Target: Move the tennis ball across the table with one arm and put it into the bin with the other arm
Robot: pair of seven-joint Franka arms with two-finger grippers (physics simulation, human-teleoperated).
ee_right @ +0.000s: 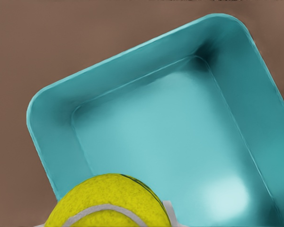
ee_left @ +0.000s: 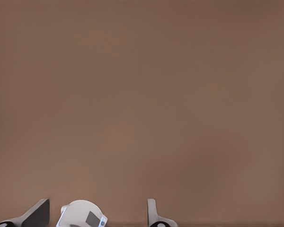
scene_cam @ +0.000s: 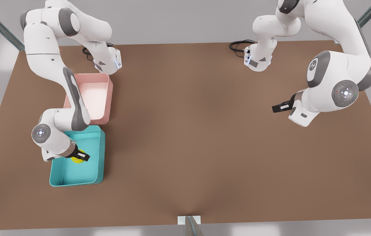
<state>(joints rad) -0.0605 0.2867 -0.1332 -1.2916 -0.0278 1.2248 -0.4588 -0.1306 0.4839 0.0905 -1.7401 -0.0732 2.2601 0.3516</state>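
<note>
The yellow-green tennis ball (scene_cam: pixel 77 160) hangs over the inside of the teal bin (scene_cam: pixel 74 175) at the front view's left, with my right gripper (scene_cam: pixel 81 156) shut on it. In the right wrist view the tennis ball (ee_right: pixel 109 205) sits close to the camera, and the bin (ee_right: pixel 170 132) lies open beneath it. My left gripper (scene_cam: pixel 279 107) waits at the front view's right above the bare brown table (scene_cam: pixel 188 131). Its fingertips (ee_left: pixel 154 215) stand apart with nothing between them.
A pink tray (scene_cam: pixel 97 95) lies on the table right behind the teal bin, partly under the right arm's forearm. Black cables (scene_cam: pixel 238 44) coil near the arm bases at the far edge. Brown tabletop stretches between the two arms.
</note>
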